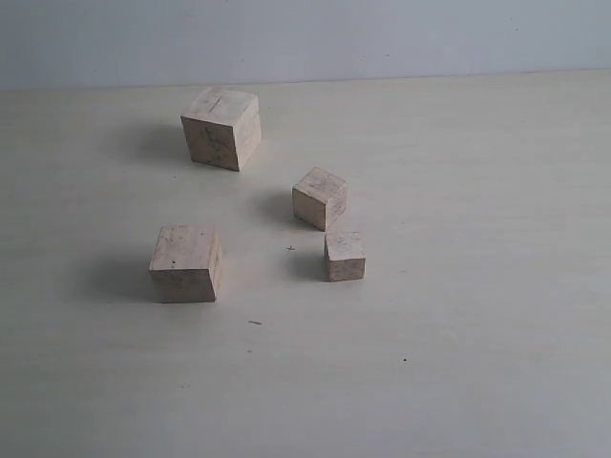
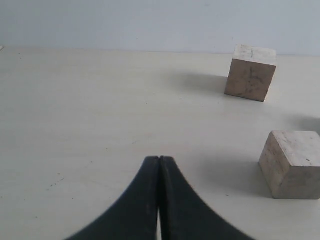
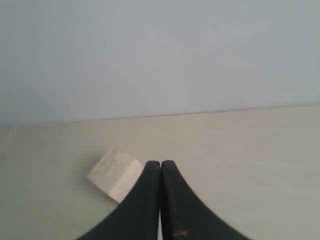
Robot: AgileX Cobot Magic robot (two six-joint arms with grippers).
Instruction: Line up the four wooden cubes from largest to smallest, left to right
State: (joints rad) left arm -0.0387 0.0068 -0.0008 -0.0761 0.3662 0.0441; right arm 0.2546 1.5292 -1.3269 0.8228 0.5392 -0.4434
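Note:
Four pale wooden cubes stand scattered on the table in the exterior view. The largest cube (image 1: 221,127), with a dark slit on top, is at the back left. The second largest (image 1: 186,263) is at the front left, the third (image 1: 320,197) sits mid-table, and the smallest (image 1: 344,256) is just in front of it. Neither gripper shows in that view. My left gripper (image 2: 159,158) is shut and empty, with the largest cube (image 2: 250,72) and another cube (image 2: 291,162) off to one side. My right gripper (image 3: 160,162) is shut and empty, a cube (image 3: 114,173) partly hidden behind one finger.
The cream table (image 1: 477,363) runs back to a pale blue-grey wall (image 1: 382,38). A few small dark specks mark the tabletop near the cubes.

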